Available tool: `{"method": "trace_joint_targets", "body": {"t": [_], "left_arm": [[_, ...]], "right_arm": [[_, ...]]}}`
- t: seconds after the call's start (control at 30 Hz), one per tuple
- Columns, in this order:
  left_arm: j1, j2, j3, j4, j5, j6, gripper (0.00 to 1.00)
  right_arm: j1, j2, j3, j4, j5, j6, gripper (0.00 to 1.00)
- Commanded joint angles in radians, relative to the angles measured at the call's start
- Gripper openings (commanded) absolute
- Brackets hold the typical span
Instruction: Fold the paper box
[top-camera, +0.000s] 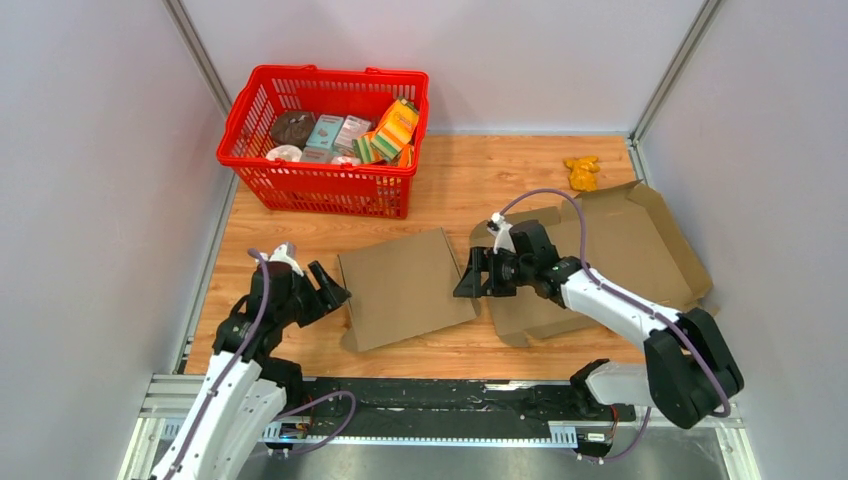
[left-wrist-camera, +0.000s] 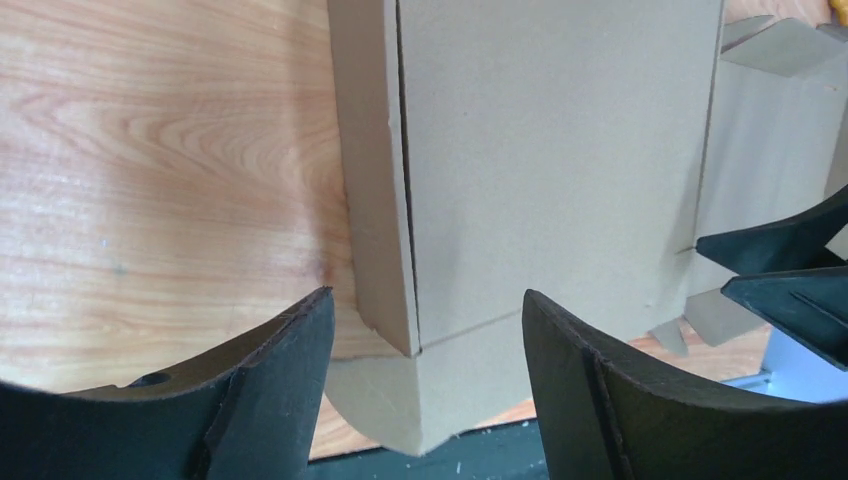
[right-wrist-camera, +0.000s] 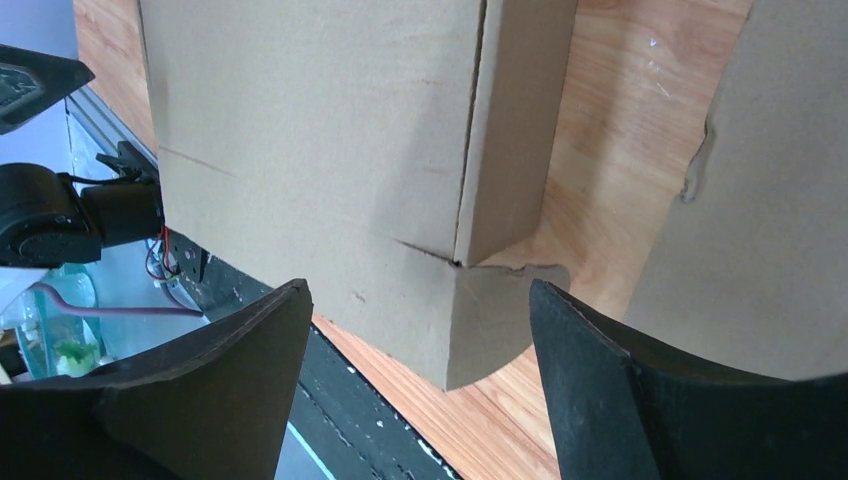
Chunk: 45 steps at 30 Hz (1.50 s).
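Cardboard paper box (top-camera: 405, 287) lies flat between left claw (top-camera: 335, 284) and right claw (top-camera: 468, 275), both spread open.

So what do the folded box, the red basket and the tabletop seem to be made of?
The folded box looks like brown cardboard, matte, with creased fold lines and raw cut edges. The basket is probably moulded plastic, glossy red, with a slotted lattice wall. The tabletop is wood or a wood-look laminate, smooth with visible grain; I cannot tell which.
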Motion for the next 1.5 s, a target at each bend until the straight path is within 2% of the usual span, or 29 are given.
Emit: {"method": "trace_joint_targets", "body": {"t": [0.0,0.33,0.57,0.77,0.87,0.97,1.2,1.47], "left_arm": [[-0.004,-0.053,0.04,-0.192,-0.013,-0.07,0.77],[-0.008,0.055,0.02,-0.151,0.187,-0.068,0.77],[-0.048,0.05,-0.041,-0.085,0.287,-0.123,0.77],[-0.076,0.088,-0.059,0.006,0.349,-0.149,0.78],[-0.096,0.102,-0.092,0.114,0.388,-0.201,0.79],[-0.103,0.104,-0.093,0.127,0.373,-0.218,0.79],[-0.105,0.027,-0.148,0.23,0.397,-0.316,0.79],[-0.105,-0.004,-0.081,-0.038,0.167,-0.157,0.72]], "right_arm": [[0.004,-0.062,-0.019,-0.05,0.006,-0.057,0.83],[0.026,0.023,0.022,-0.043,-0.042,-0.057,0.83],[0.067,0.027,0.03,-0.096,-0.083,-0.026,0.83],[0.078,0.041,0.011,0.004,-0.186,0.067,0.82],[0.079,0.05,0.005,0.042,-0.215,0.092,0.82],[0.079,0.012,-0.001,0.027,-0.194,0.097,0.82],[0.084,0.02,-0.024,0.113,-0.269,0.17,0.82],[0.085,0.001,0.022,-0.073,-0.018,-0.012,0.82]]}}
